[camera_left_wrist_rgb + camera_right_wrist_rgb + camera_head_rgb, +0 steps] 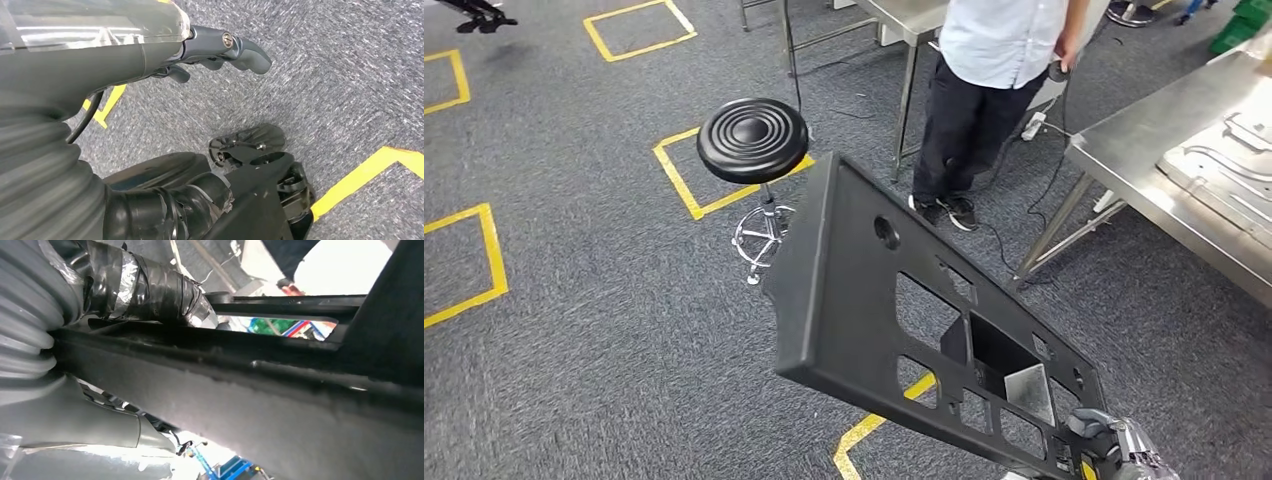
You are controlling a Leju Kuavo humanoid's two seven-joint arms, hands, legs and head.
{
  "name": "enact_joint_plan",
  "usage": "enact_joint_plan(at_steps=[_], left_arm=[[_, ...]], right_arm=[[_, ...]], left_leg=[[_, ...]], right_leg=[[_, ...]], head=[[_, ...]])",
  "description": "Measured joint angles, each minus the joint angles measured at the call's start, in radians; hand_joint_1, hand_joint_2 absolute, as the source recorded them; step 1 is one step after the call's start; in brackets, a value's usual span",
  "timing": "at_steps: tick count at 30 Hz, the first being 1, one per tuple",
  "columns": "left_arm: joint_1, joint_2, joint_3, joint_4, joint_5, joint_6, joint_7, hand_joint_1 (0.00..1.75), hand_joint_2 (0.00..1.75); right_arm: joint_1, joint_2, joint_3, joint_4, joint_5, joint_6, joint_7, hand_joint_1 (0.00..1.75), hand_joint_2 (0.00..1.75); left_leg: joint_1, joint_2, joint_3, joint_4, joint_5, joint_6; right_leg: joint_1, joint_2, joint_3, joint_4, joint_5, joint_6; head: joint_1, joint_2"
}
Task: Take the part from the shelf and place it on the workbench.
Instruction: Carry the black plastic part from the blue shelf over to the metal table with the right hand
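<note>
You have the long black panel up in the air over the grey carpet, slanting from near the stool down toward the lower right of the head view, its cut-outs facing up. The steel bench stands off to the right, well apart from the panel, with pale metal sheets lying along its near edge. A person stands between that bench and another steel table behind. Your right hand grips the panel at its near end; in the right wrist view the taped fingers wrap over its edge. Your left hand hangs over the carpet, apparently empty, fingers loosely curled, though the angle is poor.
</note>
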Motion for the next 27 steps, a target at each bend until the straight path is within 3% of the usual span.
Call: enact_joint_plan(at_steps=[1,3,5,6,7,8,10,12,14,16,18,20,22,23,24,25,27], left_arm=[[-0.002,0.0,0.0,0.0,-0.001,0.0,0.0,0.0,1.75],[-0.003,0.0,0.001,0.0,-0.002,0.0,-0.001,0.0,1.75],[-0.001,0.0,0.003,0.0,-0.003,-0.001,-0.002,0.0,1.75],[0.001,0.0,0.005,0.0,-0.003,-0.001,-0.002,0.0,1.75],[0.001,0.0,0.007,0.0,-0.003,-0.001,-0.002,0.0,1.75],[0.002,0.0,0.008,0.0,-0.003,-0.002,-0.002,0.0,1.75],[0.001,0.0,0.009,0.0,-0.004,-0.002,-0.002,0.0,1.75],[0.003,0.0,0.009,0.0,-0.005,-0.001,-0.001,0.0,1.75],[0.004,0.0,0.01,0.0,-0.006,-0.001,0.0,0.0,1.75],[0.002,0.0,0.01,0.0,-0.006,0.0,0.001,0.0,1.75],[0.002,-0.001,0.01,0.0,-0.006,0.001,0.0,0.0,1.75],[0.002,-0.002,0.01,0.0,-0.006,0.0,0.0,0.0,1.75],[0.004,-0.003,0.01,0.0,-0.006,0.0,0.0,0.0,1.75],[0.005,-0.003,0.01,0.0,-0.006,0.0,0.001,0.0,1.75],[0.005,-0.003,0.01,0.0,-0.006,0.0,0.001,0.0,1.75],[0.004,-0.003,0.01,0.0,-0.006,0.0,0.001,0.0,1.75],[0.003,-0.004,0.01,0.0,-0.007,0.0,0.001,0.0,1.75]], right_arm=[[0.002,0.0,-0.001,-0.001,0.0,0.0,0.0,1.75,1.75],[0.003,0.001,-0.003,-0.005,0.001,0.0,0.0,1.75,1.75],[0.003,0.002,-0.005,-0.006,0.003,0.0,0.001,1.75,1.75],[0.003,0.003,-0.006,-0.006,0.005,0.0,0.001,1.75,1.75],[0.004,0.003,-0.007,-0.006,0.007,0.0,0.002,1.75,1.75],[0.004,0.003,-0.008,-0.006,0.009,0.0,0.003,1.75,1.75],[0.005,0.003,-0.009,-0.006,0.013,0.0,0.004,1.75,1.75],[0.004,0.003,-0.01,-0.006,0.015,0.0,0.006,1.75,1.75],[0.004,0.004,-0.01,-0.007,0.014,0.0,0.008,1.75,1.75],[0.006,0.004,-0.01,-0.009,0.014,0.0,0.01,1.75,1.75],[0.008,0.004,-0.011,-0.011,0.013,0.0,0.01,1.75,1.75],[0.007,0.004,-0.011,-0.013,0.012,0.0,0.01,1.75,1.75],[0.006,0.004,-0.011,-0.013,0.012,0.0,0.01,1.75,1.75],[0.007,0.004,-0.011,-0.013,0.012,0.0,0.01,1.75,1.75],[0.007,0.004,-0.011,-0.013,0.012,0.0,0.01,1.75,1.75],[0.008,0.004,-0.011,-0.013,0.011,0.0,0.01,1.75,1.75],[0.007,0.004,-0.011,-0.013,0.01,0.0,0.01,1.75,1.75]], left_leg=[[0.002,0.0,0.003,0.002,-0.004,-0.006],[0.005,-0.039,-0.011,0.044,-0.037,-0.015],[0.007,-0.091,-0.064,0.159,-0.101,-0.02],[0.007,-0.101,-0.097,0.224,-0.128,-0.021],[0.007,-0.105,-0.12,0.269,-0.138,-0.022],[0.008,-0.106,-0.127,0.278,-0.126,-0.022],[0.009,-0.118,-0.093,0.189,-0.054,-0.02],[0.013,-0.169,-0.046,0.072,-0.003,-0.015],[0.012,-0.202,-0.031,0.03,0.001,-0.009],[0.012,-0.184,-0.028,0.02,0.005,0.002],[0.016,-0.158,-0.023,0.007,0.013,0.016],[0.015,-0.129,-0.02,0.0,0.016,0.025],[0.013,-0.099,-0.019,0.0,0.013,0.027],[0.013,-0.084,-0.018,0.0,0.011,0.027],[0.013,-0.071,-0.015,0.0,0.008,0.025],[0.013,-0.059,-0.01,0.0,0.005,0.023],[0.01,-0.04,-0.001,0.001,-0.004,0.015]], right_leg=[[-0.003,0.011,0.001,-0.003,0.002,-0.005],[-0.009,0.035,0.005,-0.012,0.008,-0.017],[-0.012,0.057,0.006,-0.015,0.01,-0.026],[-0.011,0.07,0.006,-0.014,0.01,-0.028],[-0.011,0.083,0.006,-0.012,0.009,-0.029],[-0.01,0.099,0.006,-0.01,0.008,-0.029],[-0.012,0.129,0.007,-0.002,0.005,-0.025],[-0.012,0.155,0.001,0.009,0.0,-0.018],[-0.014,0.177,-0.01,0.015,0.001,-0.005],[-0.017,0.197,-0.016,0.014,0.006,0.008],[-0.015,0.163,-0.033,0.043,-0.014,0.017],[-0.014,0.102,-0.083,0.146,-0.071,0.024],[-0.018,0.078,-0.141,0.261,-0.114,0.031],[-0.02,0.074,-0.151,0.279,-0.11,0.033],[-0.022,0.07,-0.14,0.258,-0.087,0.035],[-0.024,0.061,-0.11,0.201,-0.052,0.034],[-0.018,0.019,-0.039,0.067,0.001,0.026]], head=[[0.0,0.0],[0.0,0.0],[-0.001,0.0],[-0.001,0.0],[-0.001,0.0],[-0.001,0.0],[-0.001,0.0],[-0.001,0.0],[-0.001,0.0],[-0.001,0.0],[0.001,0.0],[0.004,0.0],[0.005,0.0],[0.005,0.0],[0.005,0.0],[0.005,0.0],[0.005,0.0]])
